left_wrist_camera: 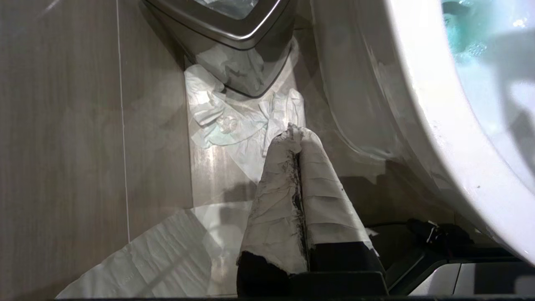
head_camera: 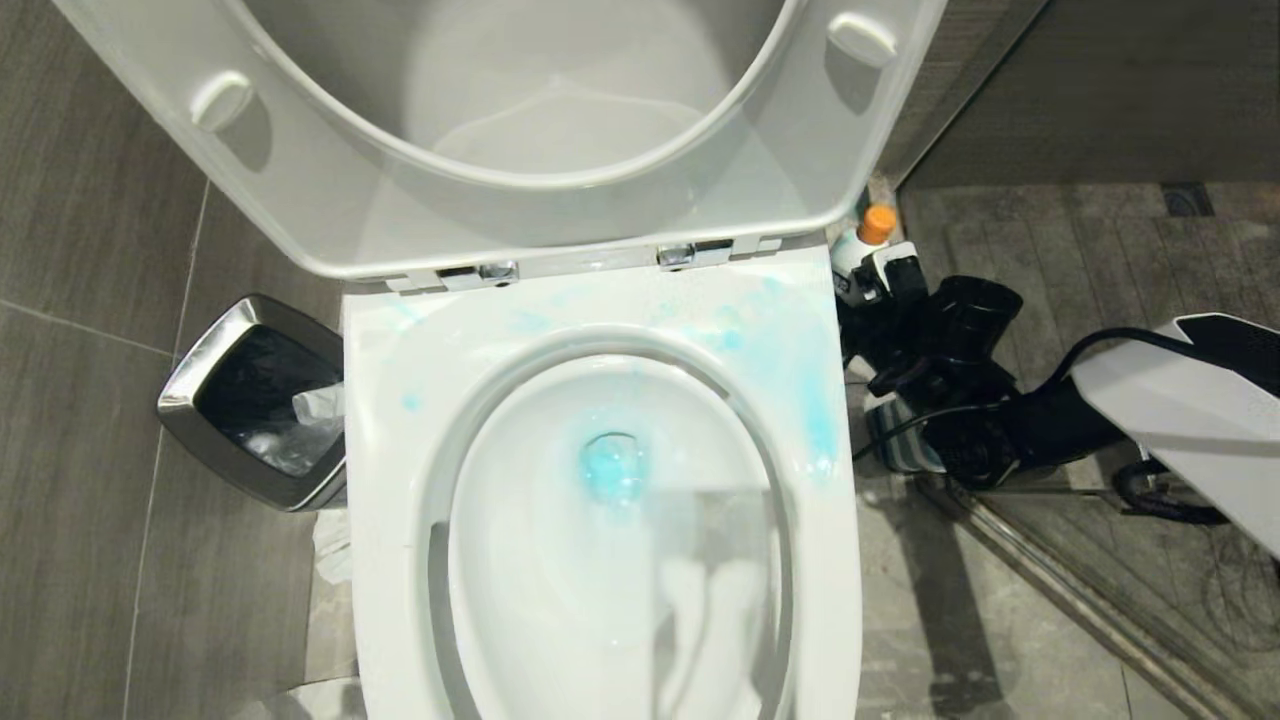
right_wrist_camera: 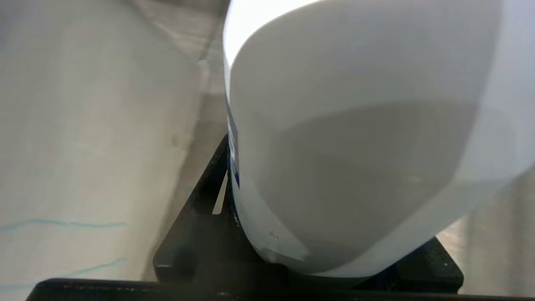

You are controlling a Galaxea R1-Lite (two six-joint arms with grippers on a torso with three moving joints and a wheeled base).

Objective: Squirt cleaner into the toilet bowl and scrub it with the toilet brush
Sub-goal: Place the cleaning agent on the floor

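The right claw (head_camera: 868,272) grips the cleaner (head_camera: 862,243), its jaws clamped on the white bottle's body. In the right wrist view that body (right_wrist_camera: 355,146) fills much of the picture, seated between the black jaws, with a sliver of blue label at its edge. Claw and bottle sit just beside the toilet's back right corner, low by the hinge of the raised seat (head_camera: 520,130), the orange cap pointing up and away from the bowl (head_camera: 620,520). The right arm (head_camera: 1180,390) reaches in from the toilet's right. A striped holder (head_camera: 900,440) stands just beside the toilet's right flank, partly hidden under the arm; the brush cannot be made out.

Blue cleaner is smeared over the toilet's rim at back right and pools blue in the bowl's water.

The left claw (left_wrist_camera: 297,138) is closed and empty, its paper-wrapped fingers (left_wrist_camera: 276,196) pressed together, low by the toilet's left flank. Crumpled tissue (left_wrist_camera: 234,121) lies on the floor there, and a silver-rimmed bin (head_camera: 255,400) stands just left of the toilet.
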